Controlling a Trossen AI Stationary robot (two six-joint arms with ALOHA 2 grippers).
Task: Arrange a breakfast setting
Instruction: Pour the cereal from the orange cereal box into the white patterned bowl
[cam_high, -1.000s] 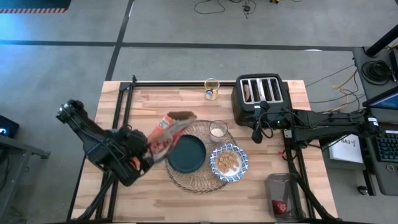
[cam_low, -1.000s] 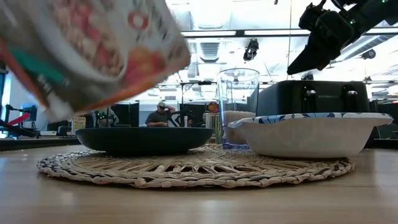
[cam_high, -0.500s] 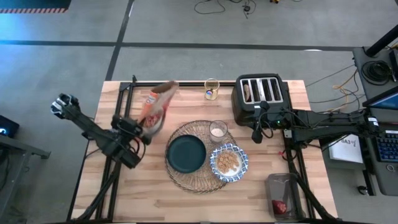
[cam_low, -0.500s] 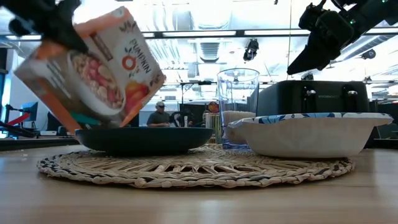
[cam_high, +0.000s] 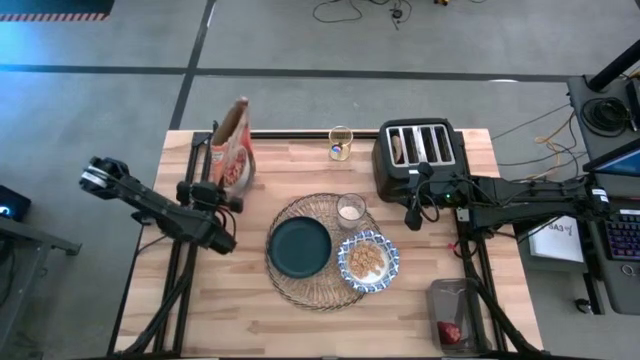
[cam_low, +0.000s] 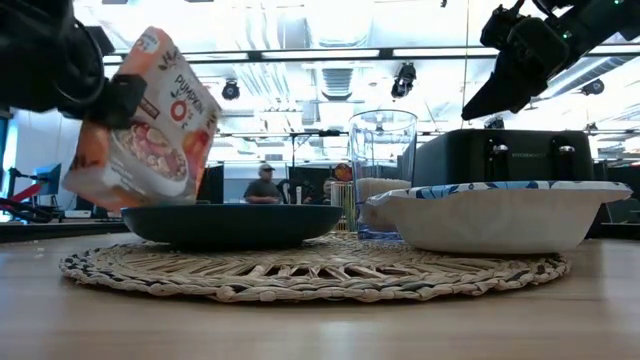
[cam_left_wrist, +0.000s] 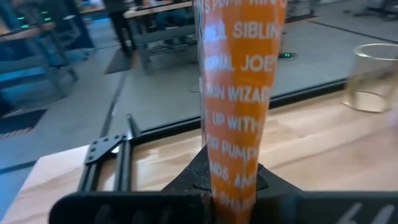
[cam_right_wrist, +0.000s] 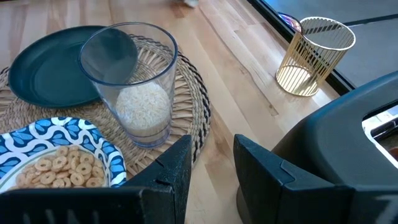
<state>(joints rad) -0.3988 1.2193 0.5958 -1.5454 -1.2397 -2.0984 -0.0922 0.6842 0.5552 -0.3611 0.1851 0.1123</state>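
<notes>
Our left claw (cam_high: 222, 195) grips the cereal bag (cam_high: 233, 158), upright, its long axis vertical. The placemat (cam_high: 305, 292) lies beside it; our right claw (cam_right_wrist: 208, 163) hangs open by the toaster (cam_high: 418, 156).

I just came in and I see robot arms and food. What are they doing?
They are setting up breakfast. The left gripper holds the cereal bag upright at the table's far left side, jaws shut on it. On the woven placemat sit an empty teal plate, a glass and a patterned bowl with cereal in it. The right gripper waits in the air beside the toaster, jaws open.
</notes>
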